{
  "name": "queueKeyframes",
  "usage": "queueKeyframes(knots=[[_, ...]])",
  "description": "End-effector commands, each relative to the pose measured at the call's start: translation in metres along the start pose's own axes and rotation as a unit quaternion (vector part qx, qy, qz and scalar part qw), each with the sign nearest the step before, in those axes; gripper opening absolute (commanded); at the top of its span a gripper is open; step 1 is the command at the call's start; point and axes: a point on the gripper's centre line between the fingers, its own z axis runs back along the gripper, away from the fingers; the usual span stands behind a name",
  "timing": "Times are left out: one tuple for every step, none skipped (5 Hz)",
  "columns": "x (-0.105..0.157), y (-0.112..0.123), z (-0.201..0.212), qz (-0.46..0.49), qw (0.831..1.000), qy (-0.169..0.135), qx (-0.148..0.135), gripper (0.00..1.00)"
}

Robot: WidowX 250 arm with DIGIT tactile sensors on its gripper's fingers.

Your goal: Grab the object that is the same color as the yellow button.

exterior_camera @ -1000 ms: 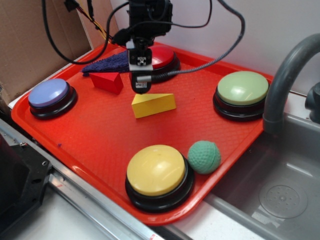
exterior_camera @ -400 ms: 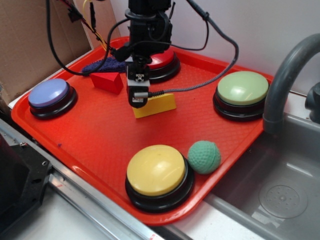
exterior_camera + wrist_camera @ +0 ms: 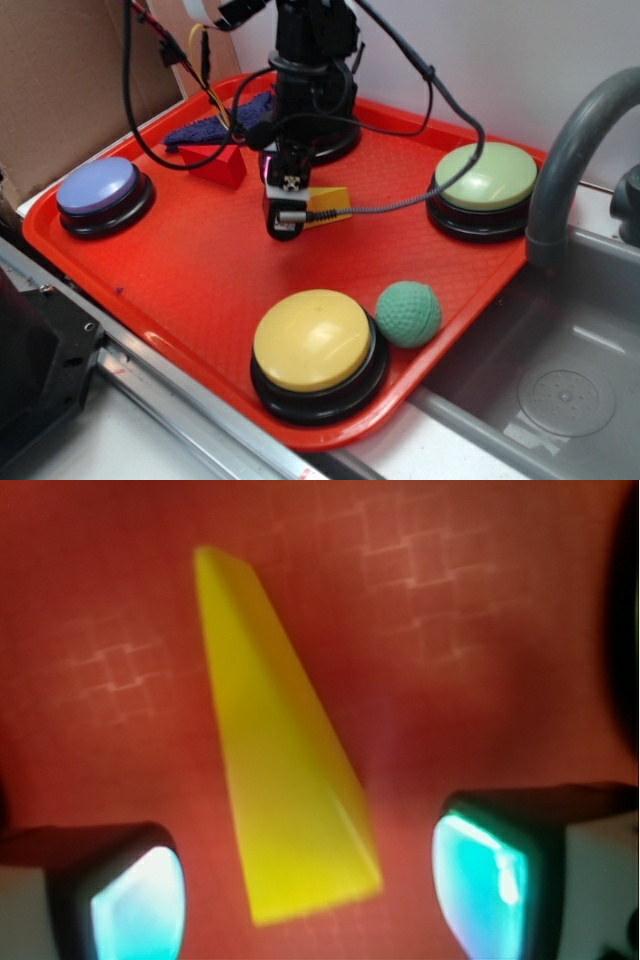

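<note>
The small yellow wedge block lies on the red tray, mostly hidden behind my gripper in the exterior view. In the wrist view the wedge block lies flat between my two fingers, its thick end nearest the pads. Red tray shows on both sides of it, so the gripper is open and straddles it without touching. The large yellow button on its black base sits at the tray's front edge, well apart.
A red wedge block and a purple cloth lie behind left. A blue button is at left, a pale green button at right, a green ball beside the yellow button. A grey sink and faucet stand at right.
The gripper has come almost straight down over the yellow wedge, to straddling it low over the tray. The wedge has not moved.
</note>
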Motion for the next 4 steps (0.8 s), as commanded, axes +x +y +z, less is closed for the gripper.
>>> queueKeyframes(knots=[[0.011, -0.002, -0.003, 0.006, 1.0, 0.0, 0.016, 0.0], [0.01, -0.003, -0.005, 0.005, 1.0, 0.0, 0.017, 0.0], [-0.007, -0.006, 0.025, 0.036, 0.999, -0.024, -0.001, 0.0], [-0.042, -0.01, 0.066, 0.15, 0.985, -0.079, -0.023, 0.0]])
